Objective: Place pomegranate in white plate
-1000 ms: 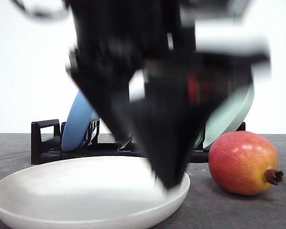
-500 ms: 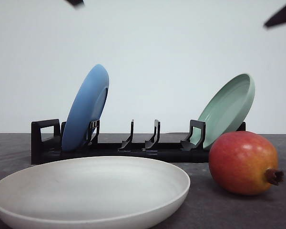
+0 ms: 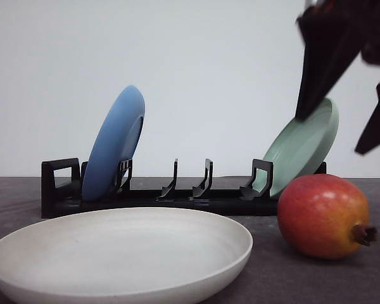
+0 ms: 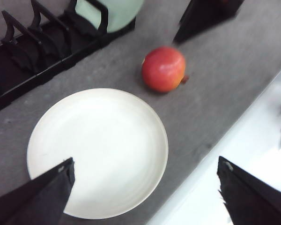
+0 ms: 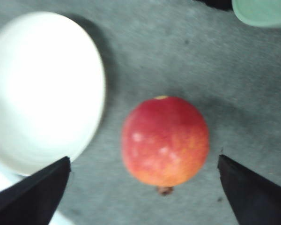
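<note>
A: Where's the pomegranate [image 3: 323, 216]?

B: On the bench, just right of the white plate [image 3: 114, 253], apart from it. My right gripper [image 5: 143, 187] hangs directly above the fruit, jaws wide apart, nearer than the left.

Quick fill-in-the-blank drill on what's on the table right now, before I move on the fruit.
1. The pomegranate rests on the ____, not in a dish.
2. The white plate holds ____.
3. In the black rack, the blue plate stands at one end and the pale ____ plate at the other.
4. The right gripper hangs above the pomegranate with its jaws ____.

Missing words: table; nothing; green; open
</note>
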`<state>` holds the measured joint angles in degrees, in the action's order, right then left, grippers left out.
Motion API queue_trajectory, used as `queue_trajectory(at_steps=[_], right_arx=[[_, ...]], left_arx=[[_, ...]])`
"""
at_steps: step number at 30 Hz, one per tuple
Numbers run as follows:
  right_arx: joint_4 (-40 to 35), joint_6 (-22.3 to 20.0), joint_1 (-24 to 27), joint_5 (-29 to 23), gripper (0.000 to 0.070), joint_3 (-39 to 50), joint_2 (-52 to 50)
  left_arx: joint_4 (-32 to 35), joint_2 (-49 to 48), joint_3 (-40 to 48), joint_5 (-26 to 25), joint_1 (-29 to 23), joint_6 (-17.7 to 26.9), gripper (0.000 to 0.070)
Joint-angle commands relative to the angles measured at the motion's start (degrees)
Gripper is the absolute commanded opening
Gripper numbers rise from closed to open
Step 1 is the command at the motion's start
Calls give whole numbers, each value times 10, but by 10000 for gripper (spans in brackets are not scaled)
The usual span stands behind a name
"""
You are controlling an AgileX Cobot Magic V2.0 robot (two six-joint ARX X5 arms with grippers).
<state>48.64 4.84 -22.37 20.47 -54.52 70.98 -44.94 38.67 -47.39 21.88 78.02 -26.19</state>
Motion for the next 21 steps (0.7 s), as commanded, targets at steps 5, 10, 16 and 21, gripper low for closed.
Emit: queue_trajectory(at_steps=[5, 10, 16, 21], right_arx=[[-24, -10, -22, -42, 700, -9, 62], [-41, -11, -34, -42, 700, -9, 109], [-56, -20, -44, -42, 700, -9, 162], [-62, -21, -48, -42, 697, -9, 194]], left_arx=[[-2, -104, 24, -7, 8, -35, 592], [-46, -170, 24, -7, 7, -35, 592], [-65, -215, 24, 9, 7, -35, 592], [-65, -223, 24, 11, 7, -35, 592]])
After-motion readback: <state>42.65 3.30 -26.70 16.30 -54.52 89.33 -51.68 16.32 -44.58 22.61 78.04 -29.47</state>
